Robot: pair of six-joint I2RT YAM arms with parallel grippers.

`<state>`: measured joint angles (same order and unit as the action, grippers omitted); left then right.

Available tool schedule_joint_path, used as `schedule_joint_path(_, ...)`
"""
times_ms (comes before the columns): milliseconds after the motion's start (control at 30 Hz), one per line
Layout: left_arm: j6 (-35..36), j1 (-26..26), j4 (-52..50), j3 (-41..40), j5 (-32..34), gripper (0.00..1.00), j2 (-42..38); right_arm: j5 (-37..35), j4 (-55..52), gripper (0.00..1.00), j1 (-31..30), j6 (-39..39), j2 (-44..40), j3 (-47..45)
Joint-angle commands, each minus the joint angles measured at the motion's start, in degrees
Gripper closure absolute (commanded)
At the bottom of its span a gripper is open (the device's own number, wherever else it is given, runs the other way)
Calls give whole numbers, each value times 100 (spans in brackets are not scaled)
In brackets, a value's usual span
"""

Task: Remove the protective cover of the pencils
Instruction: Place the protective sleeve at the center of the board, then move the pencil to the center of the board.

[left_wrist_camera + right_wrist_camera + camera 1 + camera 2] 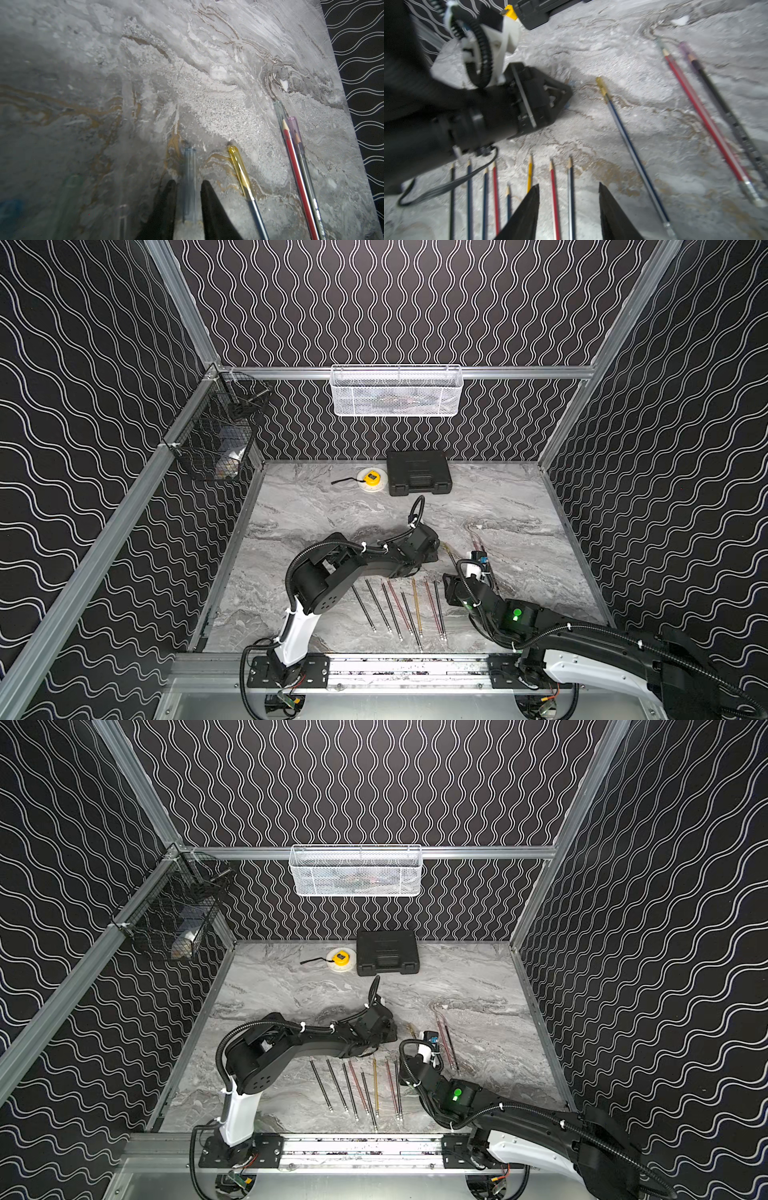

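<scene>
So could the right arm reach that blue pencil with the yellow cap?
Probably yes: the blue pencil with the yellow see-through cap lies uncovered just beside the right claw, which is open. The left claw sits near the cap, not on it.

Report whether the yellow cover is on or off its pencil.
On. In the left wrist view the yellow cover sleeves the end of the dark blue pencil, whose shaft runs out of it.
</scene>
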<state>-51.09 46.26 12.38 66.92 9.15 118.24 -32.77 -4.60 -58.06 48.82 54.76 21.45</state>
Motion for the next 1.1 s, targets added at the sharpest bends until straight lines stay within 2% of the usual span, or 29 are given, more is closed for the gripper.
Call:
schedule_joint_path(0, -11, -18, -711, -74, 35, 74, 3, 57, -119, 53, 249, -59, 45, 42)
schedule_joint_path(267, -6, -60, -666, -178, -14, 75, -144, 474, -1, 52, 1042, -175, 166, -61)
schedule_joint_path(367, -6, -74, -683, -244, 8, 73, -317, 646, 141, 52, 1249, -261, 526, -34)
schedule_joint_path(600, 29, -81, -517, -556, -33, 64, -873, 459, -98, 53, 1377, -268, 1786, 472)
schedule_joint_path(900, 43, -74, -359, -959, -117, 64, -1410, 653, -18, 53, 1438, -311, 2250, 584)
schedule_joint_path(1067, 16, -74, -159, -1355, -159, 64, -1893, 874, 46, 57, 1446, -285, 2510, 621)
